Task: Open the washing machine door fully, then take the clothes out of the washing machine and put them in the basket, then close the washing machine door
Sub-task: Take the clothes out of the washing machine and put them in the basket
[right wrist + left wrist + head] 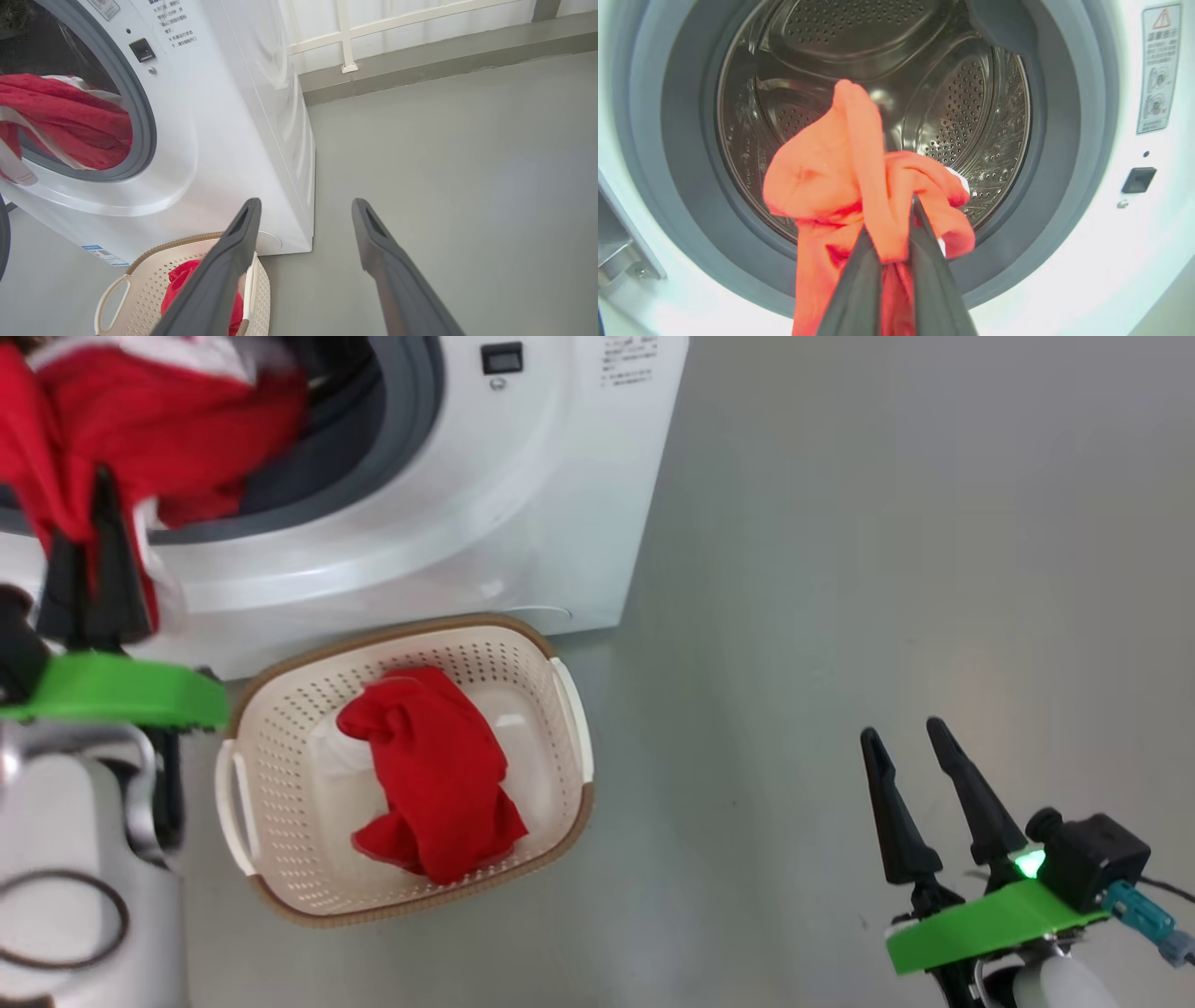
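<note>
Left gripper (892,217) is clamped on one red garment (817,182) at the mouth of the washing machine (523,504) — two red pieces in all, the second piece (439,775) lying in the one basket (280,728) just before it. Right gripper (904,728) hangs spread wide over the floor (840,569).

You had open grey floor (840,569) right of the washing machine (523,523), with nothing near your right tool (902,728). A red garment (840,186) hung across the drum (859,42) mouth, blocking its lower half. The basket (289,775) stood just beside the machine's foot, a red piece (439,775) filling its middle.
</note>
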{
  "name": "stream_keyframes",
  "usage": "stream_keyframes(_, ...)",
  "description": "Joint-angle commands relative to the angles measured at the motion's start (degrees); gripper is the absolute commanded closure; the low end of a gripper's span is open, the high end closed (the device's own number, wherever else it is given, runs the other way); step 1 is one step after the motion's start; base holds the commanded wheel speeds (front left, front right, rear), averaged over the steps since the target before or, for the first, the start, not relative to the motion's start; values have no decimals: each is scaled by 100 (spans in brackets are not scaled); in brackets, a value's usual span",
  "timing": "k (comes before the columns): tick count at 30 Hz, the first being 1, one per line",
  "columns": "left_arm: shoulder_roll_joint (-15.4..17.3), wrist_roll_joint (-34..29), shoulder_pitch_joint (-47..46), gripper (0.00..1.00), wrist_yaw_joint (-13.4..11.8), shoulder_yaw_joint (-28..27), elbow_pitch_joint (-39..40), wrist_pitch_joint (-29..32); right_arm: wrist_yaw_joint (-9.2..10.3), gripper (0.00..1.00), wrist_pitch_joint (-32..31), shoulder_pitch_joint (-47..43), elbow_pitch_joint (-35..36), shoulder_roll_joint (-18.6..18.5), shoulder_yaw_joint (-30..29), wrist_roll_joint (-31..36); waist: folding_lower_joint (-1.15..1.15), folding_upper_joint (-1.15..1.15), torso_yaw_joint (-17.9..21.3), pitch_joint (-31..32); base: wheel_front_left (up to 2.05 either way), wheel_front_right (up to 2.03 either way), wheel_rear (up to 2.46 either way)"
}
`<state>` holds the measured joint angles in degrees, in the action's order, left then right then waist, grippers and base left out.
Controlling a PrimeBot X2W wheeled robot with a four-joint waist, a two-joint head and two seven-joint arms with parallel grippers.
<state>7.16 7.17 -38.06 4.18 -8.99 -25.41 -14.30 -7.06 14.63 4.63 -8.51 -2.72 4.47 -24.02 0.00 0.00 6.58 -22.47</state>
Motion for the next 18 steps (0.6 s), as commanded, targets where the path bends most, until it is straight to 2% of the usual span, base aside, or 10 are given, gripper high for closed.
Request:
stream_keyframes(1, 118, -83, 188, 100, 76, -187, 283, -70, -43, 0, 37, -126, 111, -16, 98, 65, 0, 0, -138, 150, 0, 0, 0)
stream_keyframes(8, -158, -194, 829, 100, 221, -296, 934, -70, -43, 0, 37, -264, 97, -16, 20, 122, 0, 0, -240, 357, 0, 0, 0)
stream_keyframes(18, -347, -147, 1477, 100, 307, -279, 1745, -70, -43, 0, 37, -374, 96, -16, -50, 145, 0, 0, -319, 503, 0, 0, 0)
